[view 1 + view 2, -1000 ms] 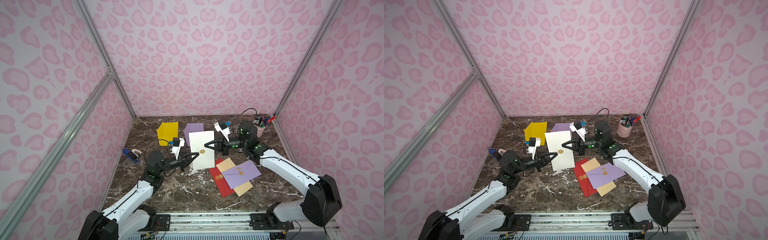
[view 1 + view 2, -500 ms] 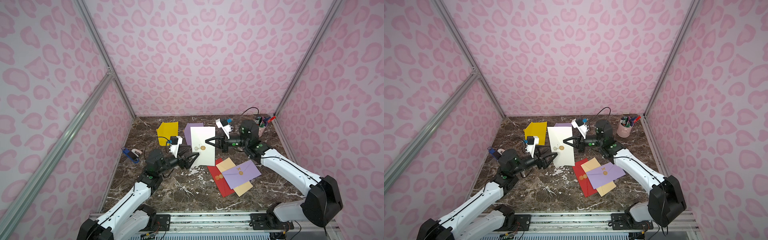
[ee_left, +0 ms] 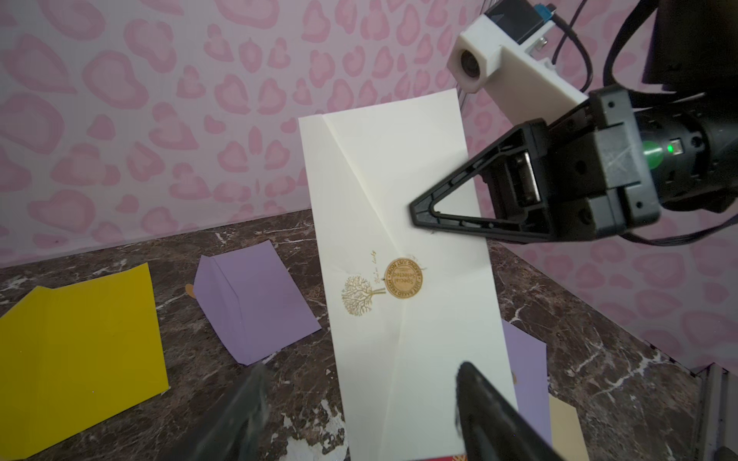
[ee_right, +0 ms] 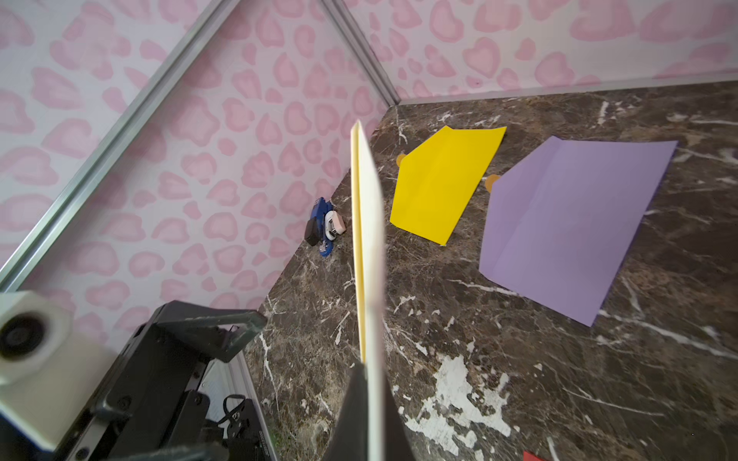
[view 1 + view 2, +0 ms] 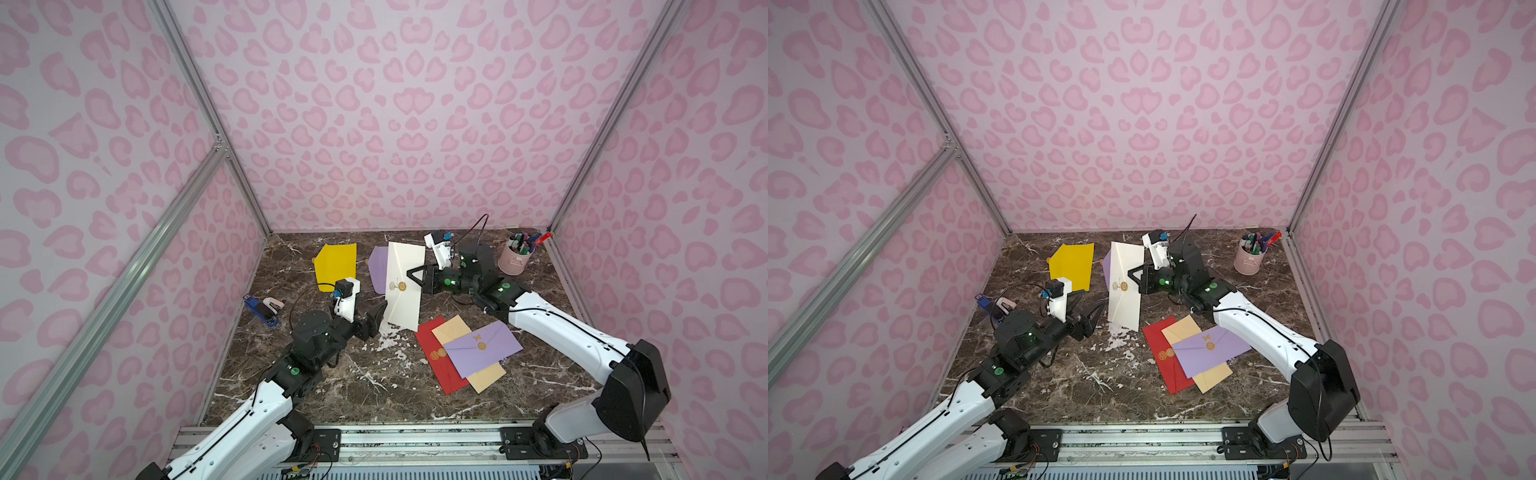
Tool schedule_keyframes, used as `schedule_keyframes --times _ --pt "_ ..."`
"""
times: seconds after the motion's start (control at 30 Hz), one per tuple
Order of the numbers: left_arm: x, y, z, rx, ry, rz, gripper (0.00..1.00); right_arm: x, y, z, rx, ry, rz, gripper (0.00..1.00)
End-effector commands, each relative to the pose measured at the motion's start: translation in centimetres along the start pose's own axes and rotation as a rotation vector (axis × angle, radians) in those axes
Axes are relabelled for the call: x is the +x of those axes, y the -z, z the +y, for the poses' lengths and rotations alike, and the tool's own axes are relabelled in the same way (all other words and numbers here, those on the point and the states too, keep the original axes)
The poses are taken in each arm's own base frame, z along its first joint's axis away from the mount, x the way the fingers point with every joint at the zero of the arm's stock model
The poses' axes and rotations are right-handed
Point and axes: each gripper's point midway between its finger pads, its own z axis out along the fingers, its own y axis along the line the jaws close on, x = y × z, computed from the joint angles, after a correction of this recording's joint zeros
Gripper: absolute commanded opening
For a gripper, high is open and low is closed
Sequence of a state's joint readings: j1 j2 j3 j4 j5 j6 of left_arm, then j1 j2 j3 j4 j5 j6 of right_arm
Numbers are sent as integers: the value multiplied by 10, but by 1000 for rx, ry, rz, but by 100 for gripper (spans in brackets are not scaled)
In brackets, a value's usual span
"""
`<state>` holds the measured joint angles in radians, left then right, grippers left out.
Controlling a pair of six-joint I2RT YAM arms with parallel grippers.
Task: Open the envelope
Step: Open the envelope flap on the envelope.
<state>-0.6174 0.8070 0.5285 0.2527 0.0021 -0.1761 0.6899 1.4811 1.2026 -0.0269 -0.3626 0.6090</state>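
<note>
Right end effector [image 5: 409,274] is closed on the white envelope [image 5: 405,282], pinched at its long right-hand edge about halfway up. The envelope is held up on end, tilted, over the back middle of the worktop [image 5: 353,390]. Its flap is shut under a gold seal [image 3: 403,278]. Whether the lower edge touches the worktop cannot be told.

Left end effector [image 3: 361,369] is open wide, with the envelope's lower end seen between its fingers [image 3: 479,399]. No clamping is seen; contact cannot be told, as the fingers are blurred and cut off in the left wrist view.

In the right wrist view the envelope is seen edge-on only, so its face is hidden there. The right fingers are cut off at the frame edge.

A purple envelope [image 5: 378,266] near the back edge is partly hidden behind the white one. A yellow envelope [image 5: 336,266] lies flat just beside it, toward the back left corner. A red [image 5: 436,353], a tan [image 5: 453,328] and a second purple envelope [image 5: 486,347] are stacked overlapping toward the right edge. A pen cup [image 5: 515,259] is in the back right corner, and a stapler [image 5: 262,309] at the left edge.
</note>
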Motion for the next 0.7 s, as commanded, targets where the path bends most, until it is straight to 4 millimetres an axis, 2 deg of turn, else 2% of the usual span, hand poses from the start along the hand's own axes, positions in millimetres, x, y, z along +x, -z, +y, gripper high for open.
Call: schedule_keyframes --times 0.0,0.17,0.27,0.67 --pt "1 -6 14 -149 -104 15 76 -9 -1 -3 59 -40 -44 0" --pt "12 -24 5 -192 -190 61 76 -11 -1 4 74 -29 -47 0" --pt "21 -30 6 -227 -212 82 76 -11 -1 7 81 -23 -43 0" --pt "30 -31 15 -285 -241 86 77 -9 -7 21 75 -11 -20 0"
